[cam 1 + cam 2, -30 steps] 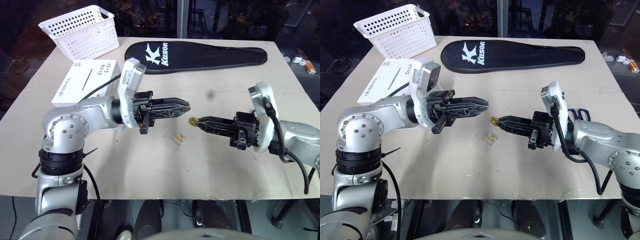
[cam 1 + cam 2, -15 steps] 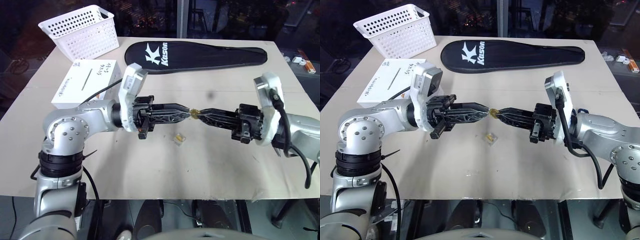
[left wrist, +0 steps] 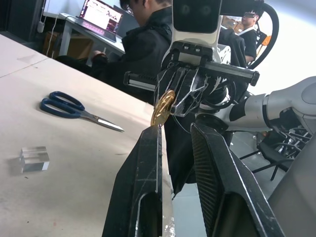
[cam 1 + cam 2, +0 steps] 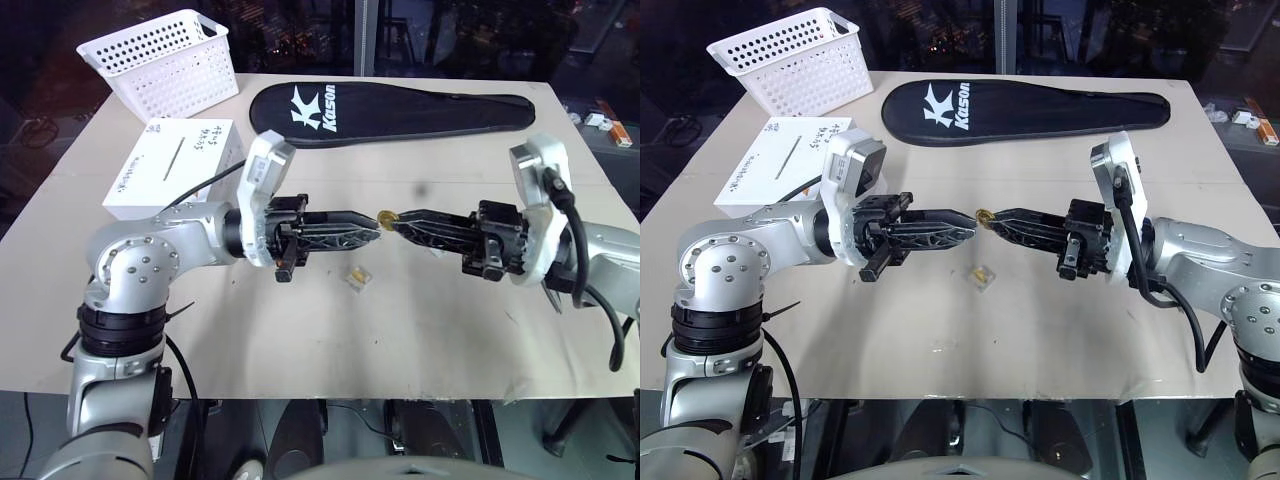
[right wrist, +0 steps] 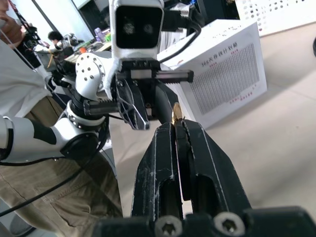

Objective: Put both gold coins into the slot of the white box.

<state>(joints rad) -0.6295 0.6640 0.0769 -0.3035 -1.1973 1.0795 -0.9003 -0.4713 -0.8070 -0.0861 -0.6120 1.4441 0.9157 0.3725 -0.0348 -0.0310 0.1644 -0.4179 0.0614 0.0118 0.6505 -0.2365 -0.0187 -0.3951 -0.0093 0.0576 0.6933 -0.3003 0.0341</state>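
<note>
Head view: right gripper (image 4: 398, 220) clamped on coin (image 4: 386, 216), held above tabletop (image 4: 420, 330) tip-to-tip with left gripper (image 4: 372, 222). Box (image 4: 170, 165) far left.
Left wrist: left fingers (image 3: 148, 163) parted, coin at one fingertip.
Right wrist: right fingers pinch coin's edge.

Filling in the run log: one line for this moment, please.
stage: coin handover in mid-air | right gripper: shut on gold coin | left gripper: open, at coin | white box: untouched

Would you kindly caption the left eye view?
Right gripper offers a gold coin to the left gripper.
</note>
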